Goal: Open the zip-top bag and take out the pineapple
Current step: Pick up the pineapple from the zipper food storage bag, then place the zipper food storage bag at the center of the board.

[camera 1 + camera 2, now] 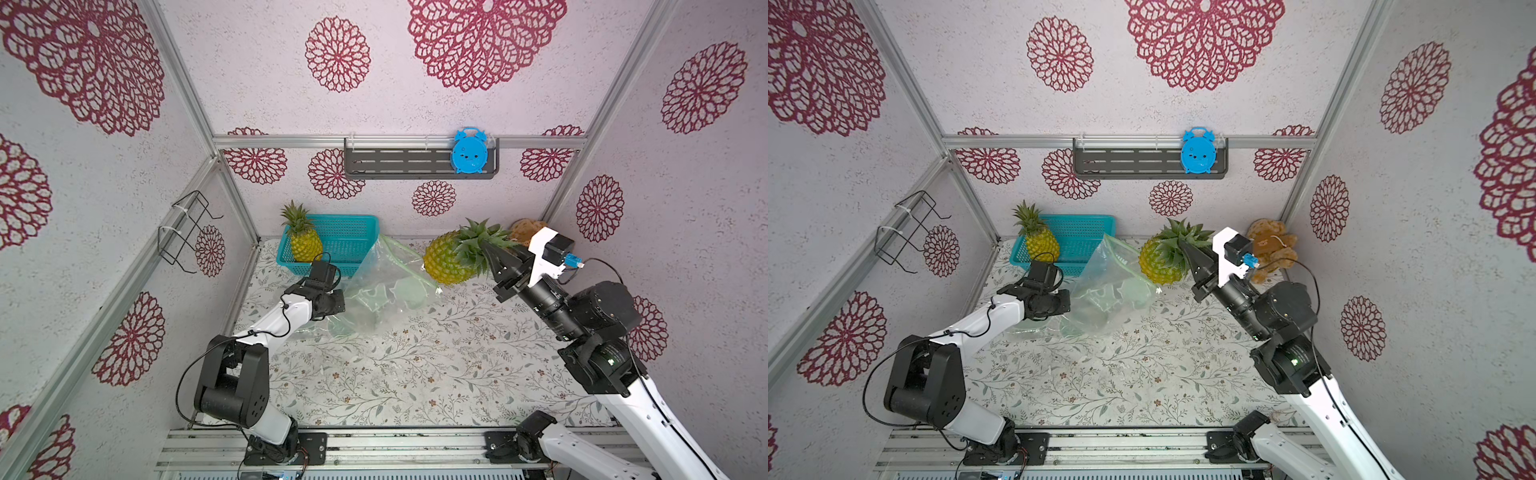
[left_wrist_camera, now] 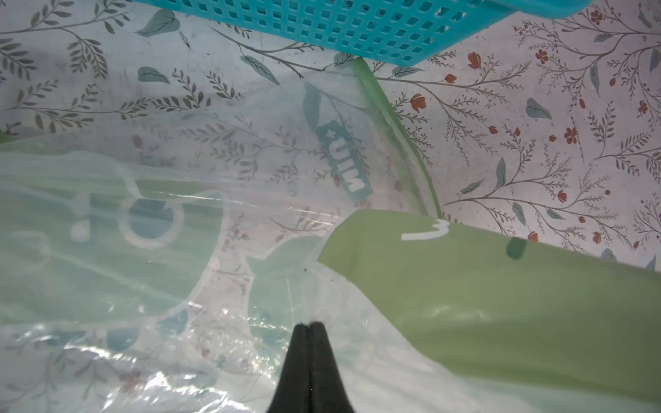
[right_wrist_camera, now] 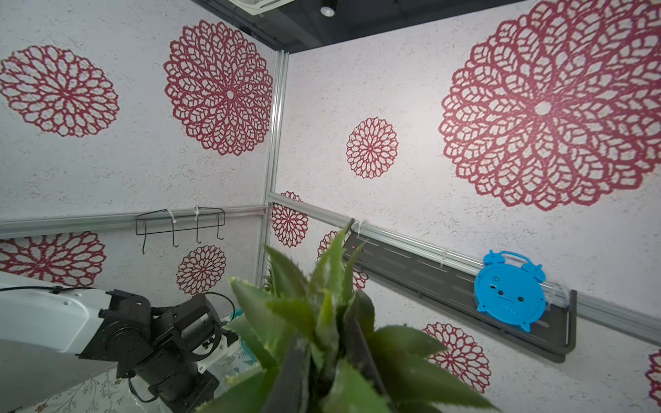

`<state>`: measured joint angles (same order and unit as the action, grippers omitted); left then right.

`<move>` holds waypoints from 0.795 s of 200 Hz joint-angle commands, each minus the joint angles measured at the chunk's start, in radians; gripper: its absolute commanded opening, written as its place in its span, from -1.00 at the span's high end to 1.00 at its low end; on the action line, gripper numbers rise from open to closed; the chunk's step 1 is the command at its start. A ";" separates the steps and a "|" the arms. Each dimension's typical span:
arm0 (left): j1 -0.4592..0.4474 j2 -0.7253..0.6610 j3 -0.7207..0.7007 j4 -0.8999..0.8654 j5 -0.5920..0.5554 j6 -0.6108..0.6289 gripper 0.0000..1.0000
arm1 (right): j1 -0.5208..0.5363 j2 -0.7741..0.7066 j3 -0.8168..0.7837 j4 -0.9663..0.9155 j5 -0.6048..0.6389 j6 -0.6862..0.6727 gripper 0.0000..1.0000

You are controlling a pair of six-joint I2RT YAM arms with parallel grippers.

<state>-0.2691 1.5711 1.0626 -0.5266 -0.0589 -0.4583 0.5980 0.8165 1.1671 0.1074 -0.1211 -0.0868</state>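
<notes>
Pineapple point(image 1: 446, 259) out of the bag point(image 1: 386, 282) and held by its leafy crown point(image 3: 322, 321) in the right tool point(image 1: 487, 248), high above the table point(image 1: 415, 374) and the bag's gaping green-edged mouth. The wrist view shows the black fingers pressed in on a few leaves, not on the fruit itself. The fruit's base hangs free of the table. Across the table the left tool point(image 2: 309, 325) is pressed together on a fold of the clear plastic, holding the slack, empty bag up in front of the basket point(image 1: 353, 237), where a second pineapple point(image 1: 305, 245) stands. The main risk appears to be the grip: a heavy fruit carried by thin, smooth leaves could slide out or tear a leaf, then drop and roll toward the bag or the teddy bear point(image 1: 1271, 249) in the back corner. A quick swing might twist the fruit between the fingers, and a low sweep toward the left could knock it into the bag or the basket. If the left tool pulls while pinching, the plastic may drag under the fruit.
</notes>
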 commanded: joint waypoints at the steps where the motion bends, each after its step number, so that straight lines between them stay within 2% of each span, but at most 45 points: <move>1: 0.005 -0.016 0.015 -0.012 0.039 -0.007 1.00 | -0.001 -0.030 0.048 0.194 0.050 -0.039 1.00; 85: -0.015 -0.088 0.078 0.013 0.282 -0.067 1.00 | -0.003 0.007 0.025 0.038 0.295 -0.094 1.00; 126: -0.068 -0.050 0.100 0.052 0.309 -0.104 1.00 | -0.007 0.021 0.009 -0.030 0.390 -0.119 1.00; 159: -0.119 0.009 0.137 0.086 0.309 -0.135 1.00 | -0.015 0.018 -0.026 -0.062 0.417 -0.115 1.00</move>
<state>-0.3553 1.5349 1.1645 -0.4927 0.2325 -0.5625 0.5919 0.8631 1.1213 -0.0845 0.2356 -0.1730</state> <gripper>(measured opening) 0.039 0.154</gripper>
